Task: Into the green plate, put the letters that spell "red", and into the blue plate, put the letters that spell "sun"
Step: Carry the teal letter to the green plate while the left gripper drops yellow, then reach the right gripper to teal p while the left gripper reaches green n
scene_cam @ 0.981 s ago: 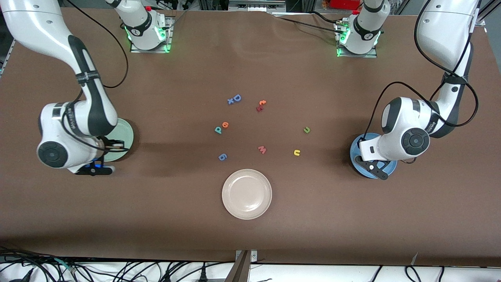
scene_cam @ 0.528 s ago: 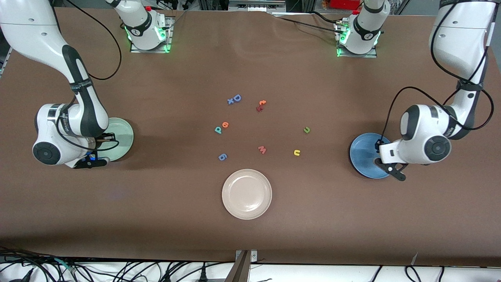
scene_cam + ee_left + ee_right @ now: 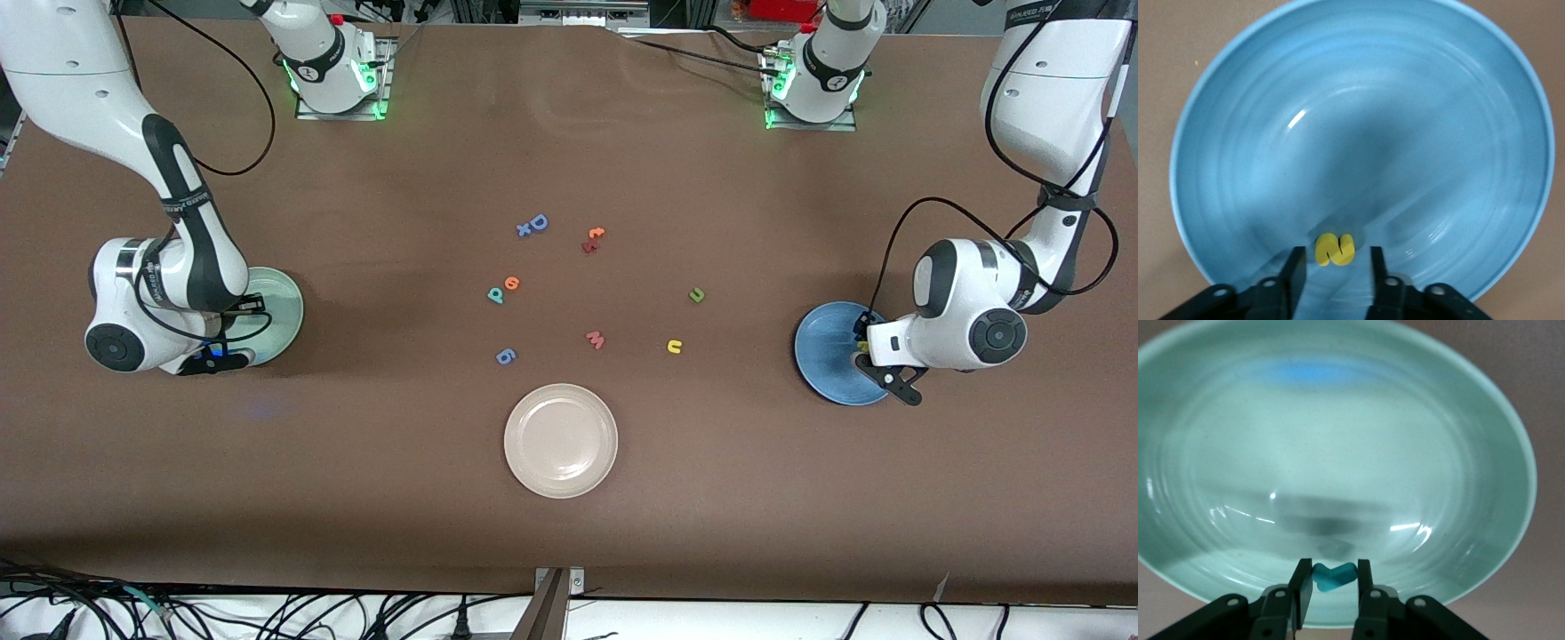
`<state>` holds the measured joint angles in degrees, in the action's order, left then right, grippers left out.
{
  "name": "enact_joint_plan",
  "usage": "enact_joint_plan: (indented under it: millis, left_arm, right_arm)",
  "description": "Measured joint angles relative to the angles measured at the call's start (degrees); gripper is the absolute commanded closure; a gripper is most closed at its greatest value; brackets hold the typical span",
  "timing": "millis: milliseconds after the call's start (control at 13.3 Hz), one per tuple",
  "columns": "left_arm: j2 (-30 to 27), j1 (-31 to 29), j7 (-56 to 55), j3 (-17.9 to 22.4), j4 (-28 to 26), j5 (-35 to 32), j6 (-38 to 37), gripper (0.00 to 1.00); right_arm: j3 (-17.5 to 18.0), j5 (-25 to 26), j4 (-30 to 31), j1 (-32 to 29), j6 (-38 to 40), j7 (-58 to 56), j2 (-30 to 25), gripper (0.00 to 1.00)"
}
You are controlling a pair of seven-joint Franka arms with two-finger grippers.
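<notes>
The blue plate (image 3: 827,356) (image 3: 1358,133) lies at the left arm's end of the table. My left gripper (image 3: 876,364) (image 3: 1336,257) hangs low over it, open, and the yellow "s" (image 3: 1335,249) lies free on the plate between the fingers. At the right arm's end is the green plate (image 3: 280,311) (image 3: 1338,453). Low over it, my right gripper (image 3: 218,356) (image 3: 1331,577) is opening around the teal "r" (image 3: 1333,575). Mid-table lie the teal "d" (image 3: 495,294) beside the orange "e" (image 3: 511,284), the olive "u" (image 3: 697,294) and the yellow "n" (image 3: 675,347).
A cream-white plate (image 3: 560,440) sits nearest the front camera, mid-table. Other letters lie loose: a blue "D" (image 3: 537,223) with a small blue "x" (image 3: 524,229), an orange-red pair (image 3: 593,238), a pink "w" (image 3: 596,339) and a blue "g" (image 3: 506,356).
My left gripper moved toward the left arm's end of the blue plate, opened and let go of the yellow "s". The right hand shifted slightly over the green plate.
</notes>
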<state>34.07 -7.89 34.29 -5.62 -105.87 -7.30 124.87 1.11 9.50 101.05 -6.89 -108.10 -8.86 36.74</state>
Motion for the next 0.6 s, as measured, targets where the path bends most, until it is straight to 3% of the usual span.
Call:
enact_joint_plan:
  millis: [302,603]
  left_arm:
    - [-3.0,0.1,-0.2,-2.9,0.2,0.0,-3.1,0.0]
    - [-6.3,0.6,-11.2,-11.1,0.2,0.0,-6.8,0.0]
  right_arm:
    - [1.3,-0.1,-1.3,0.0,3.1,0.7,-0.7,0.0]
    - [9.6,-0.5,-6.3,0.3,10.4,12.7,-4.1,0.01]
